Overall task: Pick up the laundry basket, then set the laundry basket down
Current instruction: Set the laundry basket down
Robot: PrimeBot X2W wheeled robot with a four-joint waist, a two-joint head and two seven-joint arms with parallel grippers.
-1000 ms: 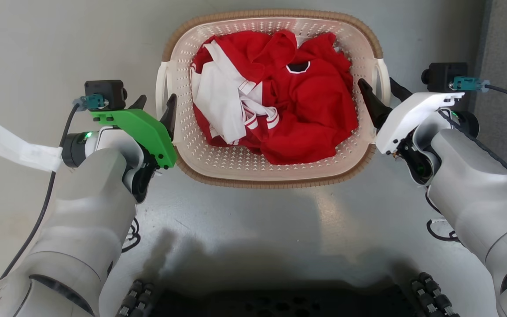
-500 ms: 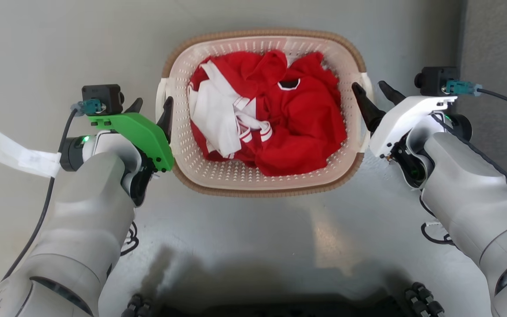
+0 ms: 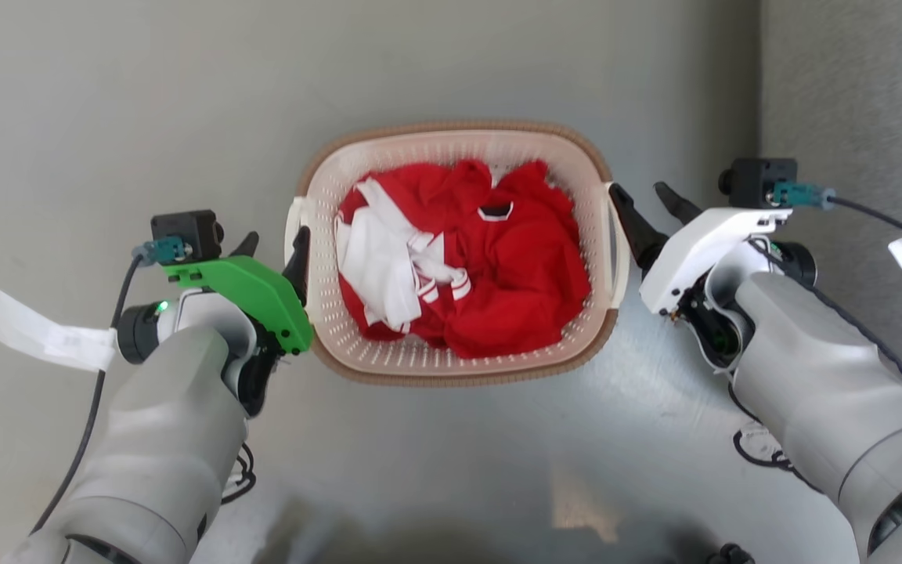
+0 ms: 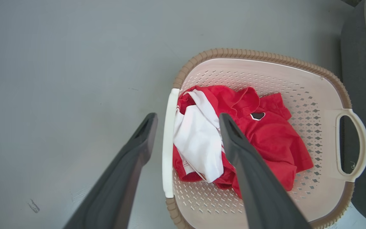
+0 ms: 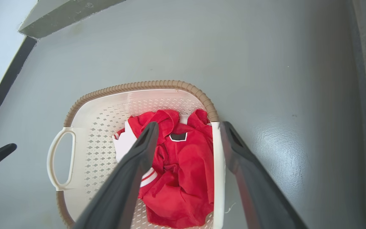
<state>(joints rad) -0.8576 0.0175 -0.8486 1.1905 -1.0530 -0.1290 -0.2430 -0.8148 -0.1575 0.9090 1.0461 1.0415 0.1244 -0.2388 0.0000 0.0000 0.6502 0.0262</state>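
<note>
The laundry basket [image 3: 451, 128], cream perforated plastic with a brown woven-look rim, stands on the grey floor and holds red and white clothes [image 3: 498, 274]. My left gripper [image 3: 276, 236] is open, one finger on each side of the basket's left handle [image 3: 292, 235]. In the left wrist view that white handle [image 4: 168, 143] lies well below the open left gripper [image 4: 186, 116]. My right gripper [image 3: 637, 189] is open beside the right handle [image 3: 622, 251]. In the right wrist view the handle [image 5: 218, 165] lies below, between the fingers of the right gripper [image 5: 189, 124]. Neither gripper touches the basket.
A darker grey textured strip [image 3: 850, 94] runs along the floor to the right of the basket. A white paper tag [image 3: 36, 333] hangs from my left arm's cable. A wall base with a black edge [image 5: 8, 76] shows far left in the right wrist view.
The camera has risen, so the basket looks smaller and lower in the picture. Both open grippers now stand higher above the handles than before; the basket stays on the floor.
</note>
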